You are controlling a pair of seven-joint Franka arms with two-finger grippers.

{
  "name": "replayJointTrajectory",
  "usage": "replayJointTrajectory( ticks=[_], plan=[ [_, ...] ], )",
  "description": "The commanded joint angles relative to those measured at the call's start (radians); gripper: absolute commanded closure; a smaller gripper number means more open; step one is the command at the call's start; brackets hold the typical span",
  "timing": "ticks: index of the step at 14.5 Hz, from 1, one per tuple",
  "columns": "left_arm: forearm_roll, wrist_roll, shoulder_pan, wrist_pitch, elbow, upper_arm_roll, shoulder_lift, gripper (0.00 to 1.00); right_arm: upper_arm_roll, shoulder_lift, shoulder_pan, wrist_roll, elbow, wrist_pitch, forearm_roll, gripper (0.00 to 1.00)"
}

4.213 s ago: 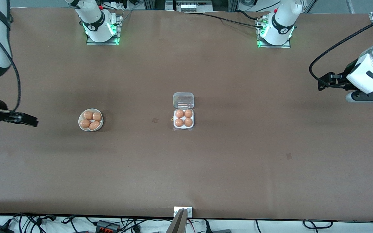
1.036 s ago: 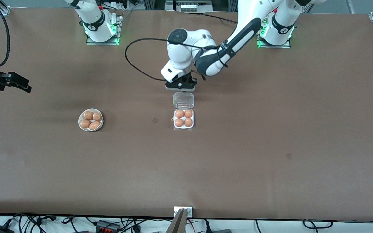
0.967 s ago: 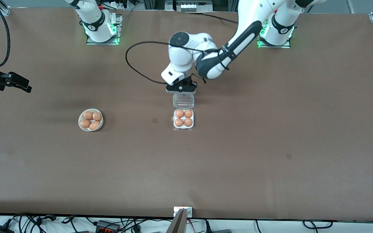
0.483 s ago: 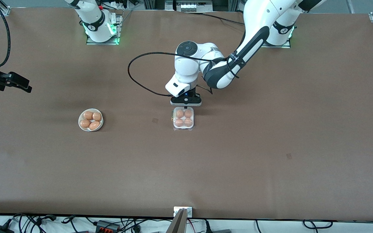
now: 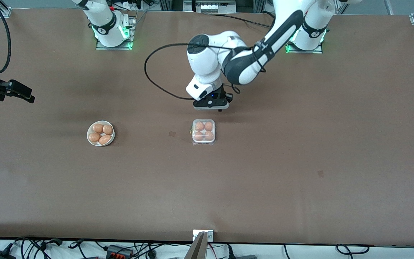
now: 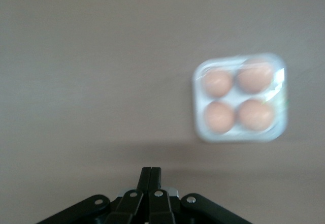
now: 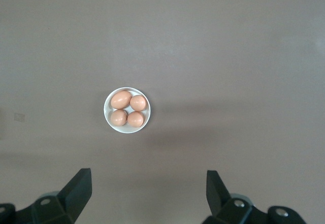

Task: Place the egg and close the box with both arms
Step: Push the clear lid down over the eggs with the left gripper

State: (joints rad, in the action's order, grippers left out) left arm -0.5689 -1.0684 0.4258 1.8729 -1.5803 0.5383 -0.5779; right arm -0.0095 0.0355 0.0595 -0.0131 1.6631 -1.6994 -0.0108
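We see the box (image 5: 203, 131), a small square clear-plastic carton on a white tray, lying flat mid-table with its transparent lid folded shut. Through the lid we count four tan-orange eggs (image 6: 238, 102), one per round cell.

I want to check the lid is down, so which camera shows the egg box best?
The front view: the box sits sharp and whole, lid over four eggs. The left wrist view shows it larger but blurred, past the shut left gripper. The right wrist view shows only the bowl, not the box.
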Motion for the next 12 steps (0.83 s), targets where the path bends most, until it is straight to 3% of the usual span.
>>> replayJointTrajectory(
  ticks=[1, 6, 10, 11, 12],
  plan=[
    [-0.011, 0.152, 0.005, -0.186, 0.051, 0.008, 0.013, 0.99, 0.006, 0.003, 0.006, -0.018, -0.017, 0.015, 0.006, 0.00],
    [-0.012, 0.473, 0.001, -0.447, 0.120, 0.006, 0.013, 0.99, 0.008, 0.000, 0.005, -0.016, -0.017, 0.017, 0.006, 0.00],
    [-0.029, 0.704, -0.019, -0.535, 0.187, -0.014, 0.013, 0.97, 0.008, 0.001, 0.006, -0.018, -0.016, 0.032, 0.009, 0.00],
    [-0.029, 0.763, -0.044, -0.537, 0.198, -0.015, 0.015, 0.94, 0.008, 0.003, 0.006, -0.018, -0.016, 0.029, 0.009, 0.00],
    [-0.029, 0.810, -0.068, -0.535, 0.215, -0.015, 0.016, 0.85, 0.008, 0.004, 0.006, -0.018, -0.016, 0.027, 0.009, 0.00]
  ],
)
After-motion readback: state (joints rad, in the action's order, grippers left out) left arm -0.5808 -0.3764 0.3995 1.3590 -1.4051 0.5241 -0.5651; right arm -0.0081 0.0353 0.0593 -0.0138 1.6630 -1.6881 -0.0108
